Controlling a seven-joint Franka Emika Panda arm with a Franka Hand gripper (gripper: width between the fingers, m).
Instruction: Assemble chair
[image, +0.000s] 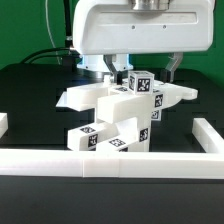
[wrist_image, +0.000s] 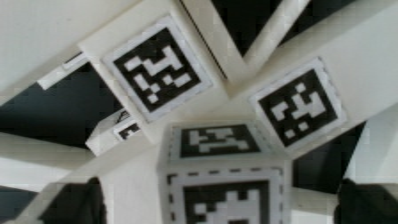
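The white chair parts (image: 118, 112) stand stacked in the middle of the black table, each with black-and-white tags. A flat piece (image: 92, 98) spreads to both sides, an upright block (image: 141, 88) rises from it, and lower blocks (image: 100, 140) sit in front. My gripper (image: 148, 72) hangs right over the upright block, open, one finger on either side of its top. In the wrist view a tagged block (wrist_image: 221, 190) stands between the dark fingers (wrist_image: 71, 198) of my gripper (wrist_image: 217, 208). Behind it are the crossed braces of the seat (wrist_image: 231, 40). I cannot tell whether the fingers touch the block.
A long low white border wall (image: 110, 162) runs along the front, with arms along the exterior view's right (image: 206, 130) and left (image: 3, 122). Black cables (image: 45, 52) lie at the back left before a green backdrop.
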